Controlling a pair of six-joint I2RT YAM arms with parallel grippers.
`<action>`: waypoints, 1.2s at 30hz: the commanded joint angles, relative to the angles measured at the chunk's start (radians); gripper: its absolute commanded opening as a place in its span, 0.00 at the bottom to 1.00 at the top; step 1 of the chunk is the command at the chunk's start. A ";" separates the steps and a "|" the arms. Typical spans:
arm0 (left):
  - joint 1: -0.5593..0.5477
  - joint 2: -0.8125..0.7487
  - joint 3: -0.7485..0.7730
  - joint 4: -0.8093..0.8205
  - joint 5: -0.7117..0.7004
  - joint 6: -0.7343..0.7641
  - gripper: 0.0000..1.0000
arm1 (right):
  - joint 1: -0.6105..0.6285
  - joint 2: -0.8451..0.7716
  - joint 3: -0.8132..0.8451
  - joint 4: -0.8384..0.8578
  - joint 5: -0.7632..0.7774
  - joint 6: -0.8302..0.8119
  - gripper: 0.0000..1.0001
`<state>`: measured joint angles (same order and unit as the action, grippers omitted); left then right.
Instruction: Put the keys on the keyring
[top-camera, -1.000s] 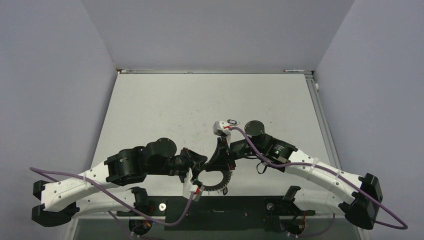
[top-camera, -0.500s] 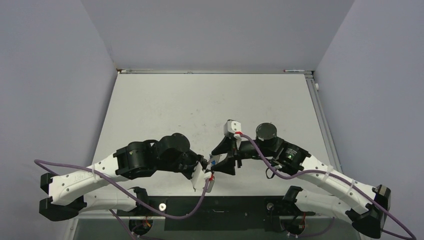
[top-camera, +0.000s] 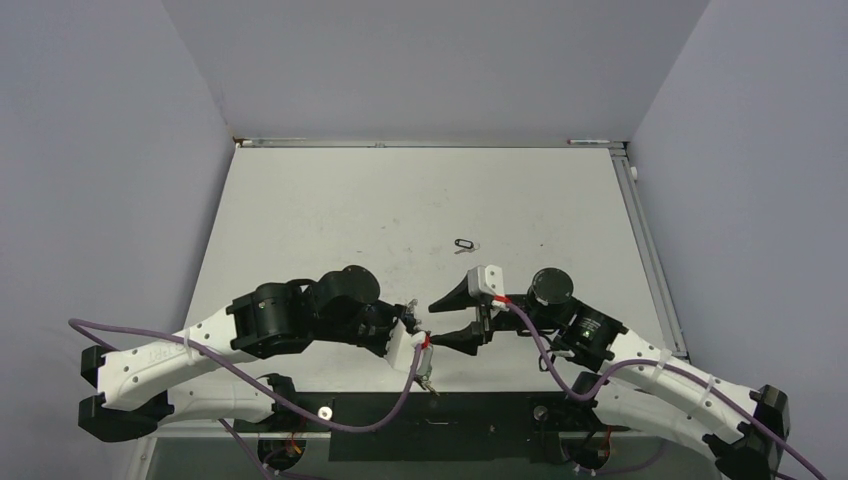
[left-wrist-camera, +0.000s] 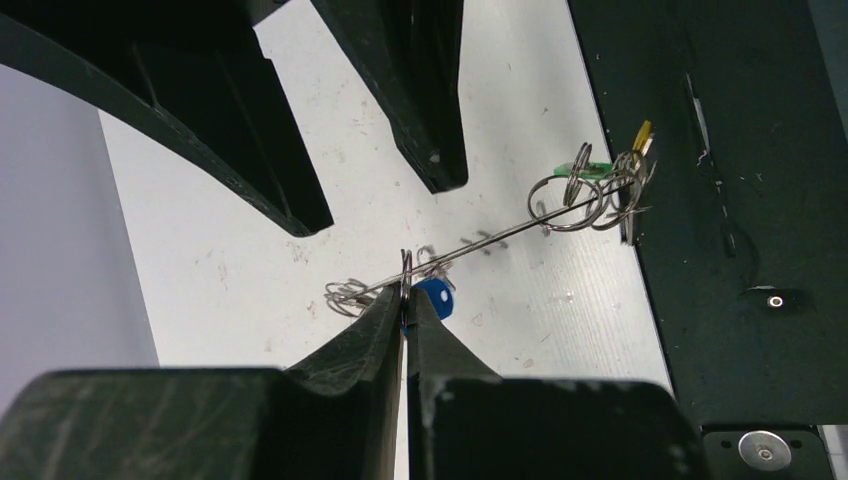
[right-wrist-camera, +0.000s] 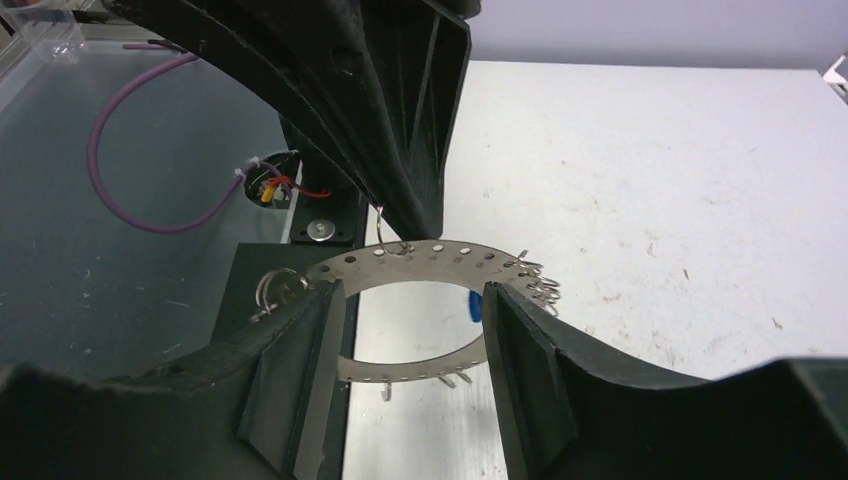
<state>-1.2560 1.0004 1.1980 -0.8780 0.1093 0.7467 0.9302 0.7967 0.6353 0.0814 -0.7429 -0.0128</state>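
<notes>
Grips the keyring by its rim in the clenched left gripper, over the near edge of the table. Looks flat, grey and thin, holed round the rim, with keys on blue, green and yellow tags dangling. Likely light, stiff and slippery; best pinched on bare rim. Faces it with the right gripper spread and empty. Leaves one black-tagged key lying farther back.
</notes>
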 joint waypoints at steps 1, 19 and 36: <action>-0.002 -0.027 0.046 0.076 0.020 -0.031 0.00 | 0.040 0.034 -0.014 0.182 -0.034 -0.047 0.51; 0.008 -0.043 0.025 0.111 0.032 -0.076 0.00 | 0.168 0.114 0.016 0.207 0.163 -0.130 0.19; 0.039 -0.006 0.069 0.126 0.052 -0.206 0.00 | 0.223 0.134 -0.014 0.304 0.392 -0.137 0.12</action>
<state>-1.2098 0.9916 1.2018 -0.8951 0.0921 0.5823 1.1370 0.9154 0.6159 0.2623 -0.4286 -0.1276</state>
